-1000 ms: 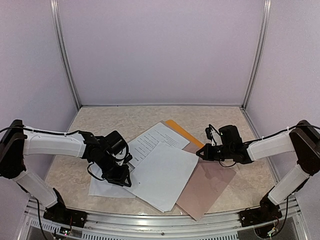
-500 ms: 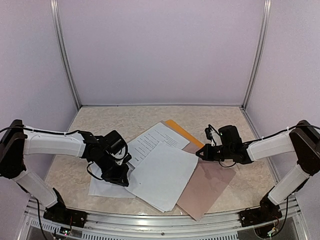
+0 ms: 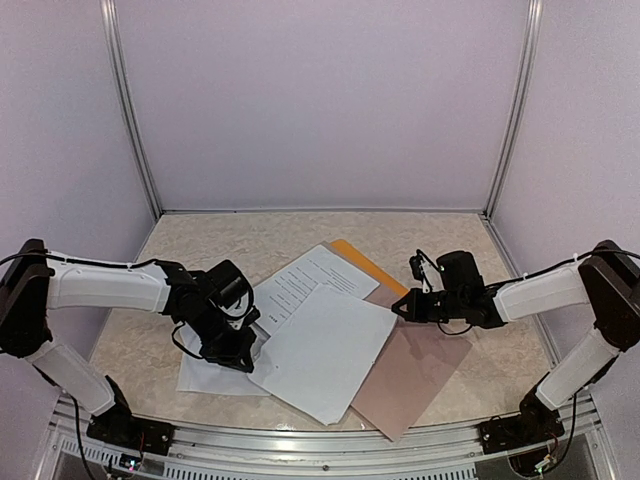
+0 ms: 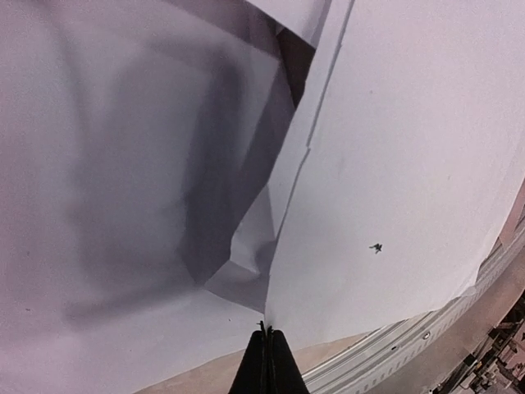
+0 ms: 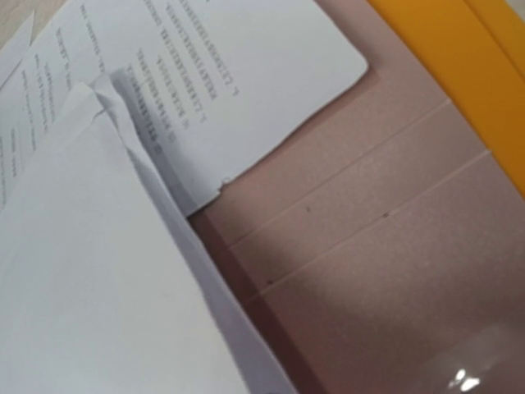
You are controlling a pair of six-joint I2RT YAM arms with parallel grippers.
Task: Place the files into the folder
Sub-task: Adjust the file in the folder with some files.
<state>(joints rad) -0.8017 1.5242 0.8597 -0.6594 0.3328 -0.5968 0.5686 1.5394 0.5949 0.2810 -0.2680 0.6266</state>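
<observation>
The files lie fanned mid-table: a blank top sheet [image 3: 325, 350], a printed sheet [image 3: 310, 278] behind it, and another sheet [image 3: 205, 378] at the left. My left gripper [image 3: 243, 357] is shut on the left edge of the top sheet [image 4: 394, 164], which rises from between the closed fingertips [image 4: 267, 330]. Only an orange strip of the folder [image 3: 368, 265] shows past the printed sheet, and it also appears as the folder [image 5: 459, 57] in the right wrist view. My right gripper [image 3: 398, 306] is shut at the top sheet's right corner. Its fingers are out of its wrist view, so I cannot tell if it pinches paper.
A pinkish-brown flat board [image 3: 415, 370] lies under the sheets' right side, reaching toward the front rail [image 3: 300, 440]. In the right wrist view the board [image 5: 369, 271] has two scored lines. Lilac walls and metal posts enclose the table.
My left gripper has closed on the top sheet's left edge and shifted slightly back. The right arm has not moved.
</observation>
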